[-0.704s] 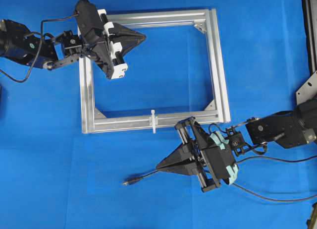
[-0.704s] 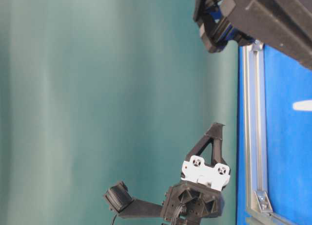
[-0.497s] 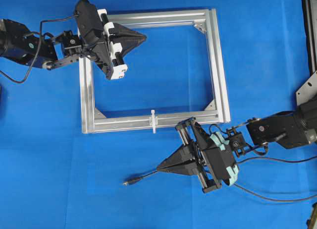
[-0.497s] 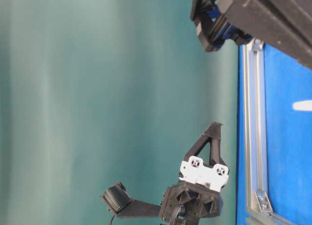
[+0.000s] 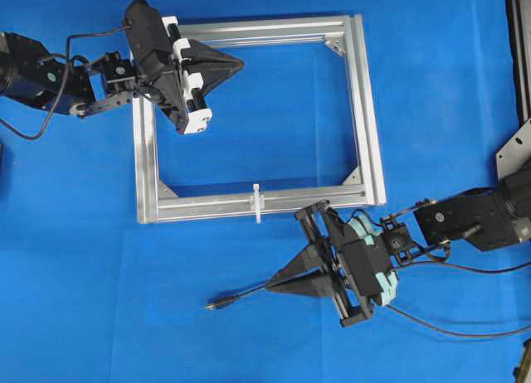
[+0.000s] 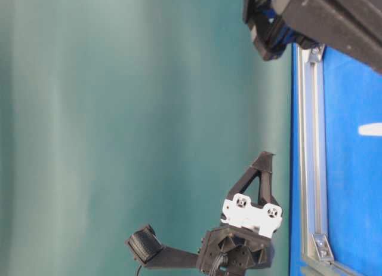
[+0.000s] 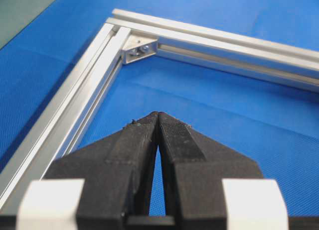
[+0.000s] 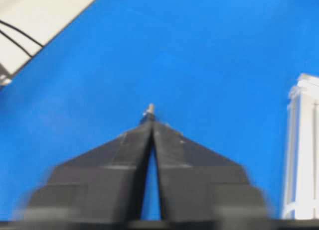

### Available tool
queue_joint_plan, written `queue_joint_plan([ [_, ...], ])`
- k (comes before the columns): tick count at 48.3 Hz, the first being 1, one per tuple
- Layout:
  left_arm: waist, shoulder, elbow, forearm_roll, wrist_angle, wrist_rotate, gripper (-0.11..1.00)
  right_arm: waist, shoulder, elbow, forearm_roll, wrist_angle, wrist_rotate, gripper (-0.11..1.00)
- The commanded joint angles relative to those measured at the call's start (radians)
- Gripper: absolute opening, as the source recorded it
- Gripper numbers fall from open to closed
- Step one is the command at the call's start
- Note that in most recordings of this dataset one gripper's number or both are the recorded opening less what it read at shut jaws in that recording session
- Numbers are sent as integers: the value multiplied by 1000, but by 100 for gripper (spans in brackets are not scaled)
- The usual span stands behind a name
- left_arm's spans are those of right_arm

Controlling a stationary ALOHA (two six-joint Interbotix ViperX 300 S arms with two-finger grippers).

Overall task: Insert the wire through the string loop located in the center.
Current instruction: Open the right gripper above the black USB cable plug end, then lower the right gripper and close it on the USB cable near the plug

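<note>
- The right gripper (image 5: 274,283) is pinched on the wire (image 5: 241,295); its jaws meet at the tips with the cable clamped between them, and the plug end pokes out a short way ahead of the tips, in the right wrist view too (image 8: 148,110).
- The left gripper (image 5: 238,63) is pressed together with nothing in it, hanging over the far left corner of the aluminium frame (image 5: 365,109), well apart from the wire.
- The string loop (image 5: 257,202) stands across the near frame bar, off to the side of the right gripper's tips and a little behind them; the plug points away from it.
- Risk: the free length ahead of the tips is limp, so it may droop or bend and miss the small loop opening.
- Risk: the plug or a jaw could strike the loop and fold it flat against the bar, closing the opening.
- Risk: the grip is only at the tips, so the wire may slide back through the jaws when pushed.
- Risk: the trailing cable behind the right gripper may drag and twist the plug off line.
- Containers: none show; the frame encloses only bare blue cloth (image 5: 265,118).
</note>
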Motion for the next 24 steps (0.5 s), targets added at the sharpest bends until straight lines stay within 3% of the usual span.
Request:
queue_joint_plan([
  [1, 2, -34, -9, 3, -11, 0, 0, 5, -31, -17, 2, -5, 11, 13],
  [14, 2, -34, -8, 3, -11, 0, 0, 5, -29, -18, 40, 2, 17, 85],
  [20, 2, -34, -8, 3, -11, 0, 0, 6, -20, -23, 41, 3, 17, 78],
  [24, 2, -34, -8, 3, -11, 0, 0, 11, 2, -35, 46, 3, 17, 80],
])
